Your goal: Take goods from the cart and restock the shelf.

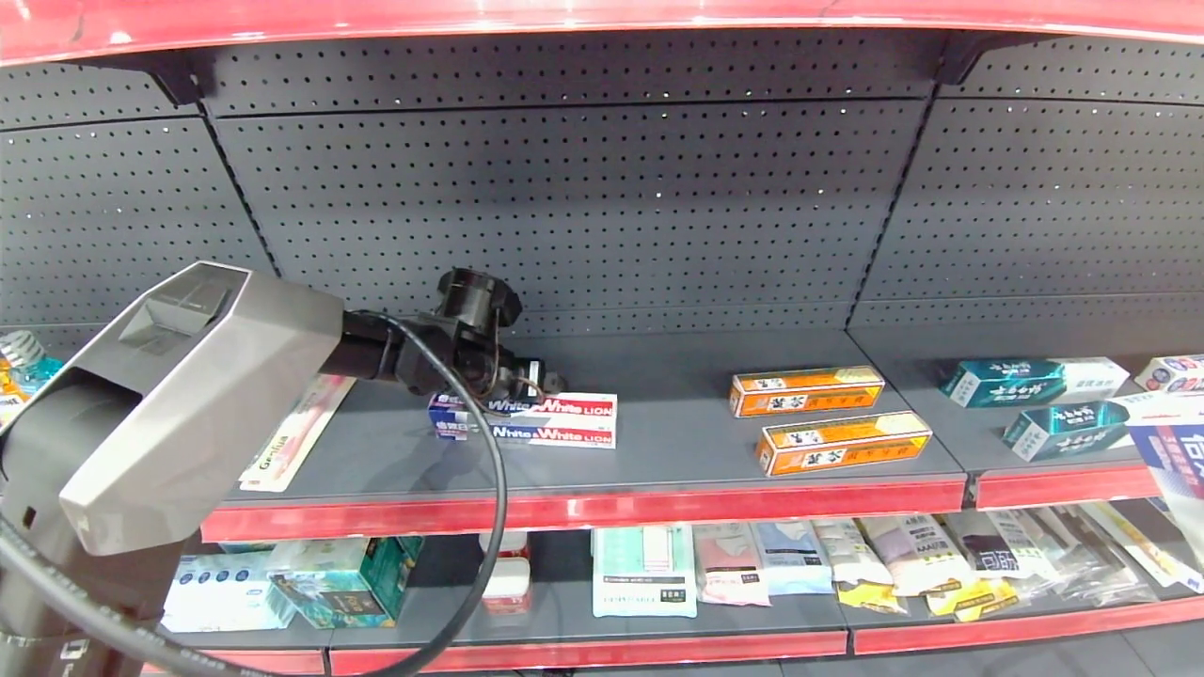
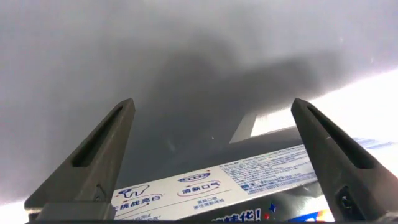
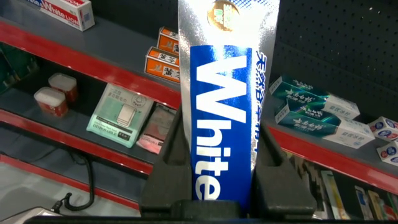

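On the far left of the shelf (image 1: 658, 451) a mouthwash bottle (image 1: 21, 362) is cut off by the picture's edge and partly hidden behind the left arm. Next to it a toothbrush pack (image 1: 293, 432) lies flat, its near end reaching the red front lip.

The left gripper (image 1: 534, 381) hangs low over two white toothpaste boxes (image 1: 550, 421) that lie flat and touch side by side, one behind the other, their long axes running along the shelf. From the left wrist, the fingers (image 2: 93, 155) stand wide apart with one box (image 2: 249, 180) lying below and between them, gripping nothing. Whether they touch it is hard to tell.

Further right lie two orange boxes (image 1: 828, 418), slightly apart, their long axes also along the shelf. Beyond the shelf joint are two teal boxes (image 1: 1044, 404) and a small white box (image 1: 1171, 371) at the edge.

The right gripper (image 3: 221, 149) is clamped on a blue toothpaste box (image 3: 224, 93), which sticks straight out between the fingers with its free end towards the pegboard back (image 3: 336, 37). In the head view this box (image 1: 1166, 461) is cut off at the right border.

On the board below lie teal cartons (image 1: 343, 578) and a row of flat packets (image 1: 752, 564).
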Tool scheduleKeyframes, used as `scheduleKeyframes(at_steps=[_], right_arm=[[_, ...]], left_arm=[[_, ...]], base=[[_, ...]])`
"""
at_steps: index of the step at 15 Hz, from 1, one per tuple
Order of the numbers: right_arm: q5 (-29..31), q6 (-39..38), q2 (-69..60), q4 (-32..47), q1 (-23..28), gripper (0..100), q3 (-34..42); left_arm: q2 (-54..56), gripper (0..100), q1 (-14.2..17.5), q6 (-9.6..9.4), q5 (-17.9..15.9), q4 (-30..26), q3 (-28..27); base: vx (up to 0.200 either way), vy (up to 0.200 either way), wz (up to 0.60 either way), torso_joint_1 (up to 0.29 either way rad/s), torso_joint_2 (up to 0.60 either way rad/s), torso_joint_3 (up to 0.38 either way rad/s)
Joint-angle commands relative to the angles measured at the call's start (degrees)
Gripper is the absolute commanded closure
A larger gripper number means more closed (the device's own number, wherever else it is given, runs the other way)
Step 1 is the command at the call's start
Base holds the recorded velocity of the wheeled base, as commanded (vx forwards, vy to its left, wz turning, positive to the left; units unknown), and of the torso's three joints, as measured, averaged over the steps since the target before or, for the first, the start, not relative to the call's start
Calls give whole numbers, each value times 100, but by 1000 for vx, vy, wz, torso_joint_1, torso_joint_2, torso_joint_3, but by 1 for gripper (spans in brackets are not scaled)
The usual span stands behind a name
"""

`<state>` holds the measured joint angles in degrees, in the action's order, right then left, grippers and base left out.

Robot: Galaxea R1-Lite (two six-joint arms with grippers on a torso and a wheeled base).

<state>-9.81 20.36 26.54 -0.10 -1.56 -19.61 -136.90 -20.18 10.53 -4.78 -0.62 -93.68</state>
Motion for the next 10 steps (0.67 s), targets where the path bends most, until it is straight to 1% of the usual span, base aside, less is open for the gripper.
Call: scheduleKeyframes(at_steps=[1,6,8,10], right_arm=[[-3,3,0,1,-2,100,45],[-3,3,-8,1,-2,100,63],[-12,3,-8,1,-2,100,107],[-21,-6,-8,1,-2,100,125]], left_arm=[[-12,0,5,10,-6,-52,17],[49,0,49,1,3,-105,245],[85,0,49,1,3,-245,272],[129,0,66,1,12,-272,298]], base=[[0,0,0,0,0,0],[0,0,0,0,0,0],[0,0,0,0,0,0],[0,0,0,0,0,0]])
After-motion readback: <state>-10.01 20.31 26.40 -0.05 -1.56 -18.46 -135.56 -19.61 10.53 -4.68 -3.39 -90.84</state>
